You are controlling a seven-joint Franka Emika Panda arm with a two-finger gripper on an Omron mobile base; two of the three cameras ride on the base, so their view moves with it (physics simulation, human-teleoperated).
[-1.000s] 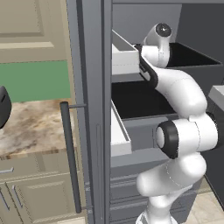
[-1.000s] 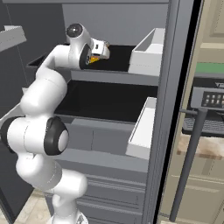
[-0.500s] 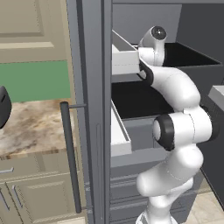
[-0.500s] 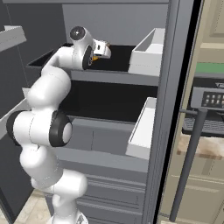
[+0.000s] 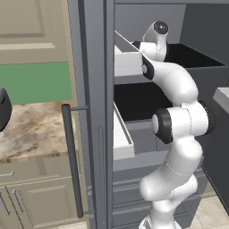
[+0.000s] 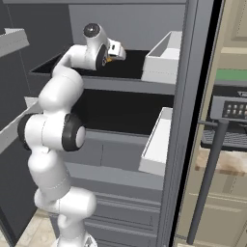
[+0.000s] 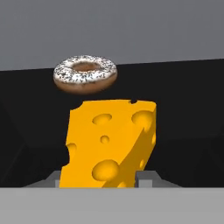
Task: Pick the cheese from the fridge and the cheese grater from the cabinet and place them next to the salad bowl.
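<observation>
The cheese [image 7: 109,144], an orange-yellow wedge with holes, sits between my gripper's [image 7: 99,180] two grey fingertips, which press its lower sides. In the right base view my gripper [image 6: 116,52] is inside the open fridge [image 6: 193,96] over the upper black shelf [image 6: 130,72], with a speck of orange cheese [image 6: 110,59] under the hand. From the left base view my hand [image 5: 139,45] is partly hidden behind a white door bin [image 5: 127,60]. The grater and salad bowl are out of view.
A sprinkled donut [image 7: 85,74] lies on the black shelf behind the cheese. White door bins [image 6: 164,55] [image 6: 157,144] stand close to the hand's right. The long bar handle [image 5: 71,156], a marble counter [image 5: 31,129] and a coffee machine [image 6: 231,108] lie outside the fridge.
My hand, still holding the cheese, has shifted slightly up and toward the door bins, and the upper arm has folded in closer. The base views have not shifted.
</observation>
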